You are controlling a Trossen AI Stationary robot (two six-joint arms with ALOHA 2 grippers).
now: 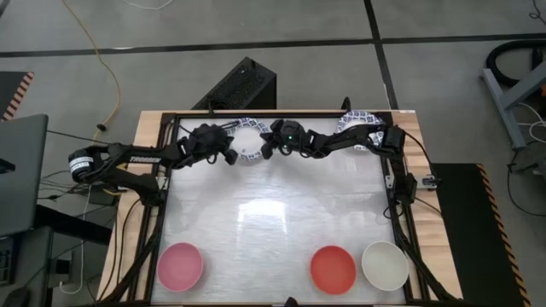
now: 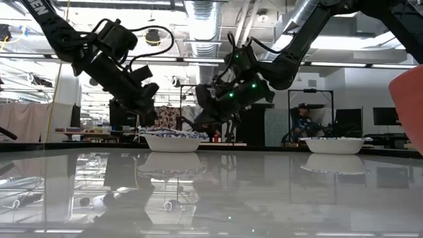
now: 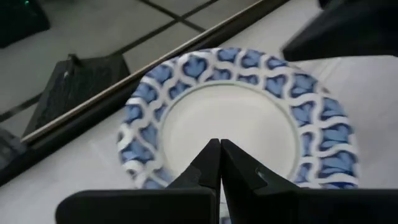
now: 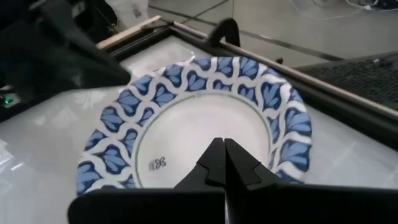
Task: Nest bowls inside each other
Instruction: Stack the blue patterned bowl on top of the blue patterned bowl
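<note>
Both grippers are clenched shut and hold nothing. From above, the left gripper [image 1: 229,155] and the right gripper [image 1: 266,150] hover at the far edge of the table [image 1: 273,217], one on each side of the same blue-patterned bowl [image 1: 250,141]. In each wrist view the two dark fingers are pressed together, with their tips over the white inside of this bowl. The level view shows the bowl resting on the table and the grippers a little above its rim, not touching it as far as can be seen.

A second blue-patterned bowl [image 1: 358,121] stands at the far right corner, partly hidden under the right arm. Whether more bowls are stacked in either place cannot be told. The pink bowl [image 1: 180,265], the red bowl [image 1: 333,269] and the plain white bowl [image 1: 385,264] lie along the near edge, the red and white ones close side by side, none inside another, so most of the nesting seems not yet done.

The main risk here is probably the closeness of the two arms. If both go down together to the one bowl, the fingers may hit each other or push the bowl against the black frame [image 1: 281,113] just behind it. Also, shut fingers cannot take the rim; they must open first, and a descent while closed would only press or tip the bowl.
</note>
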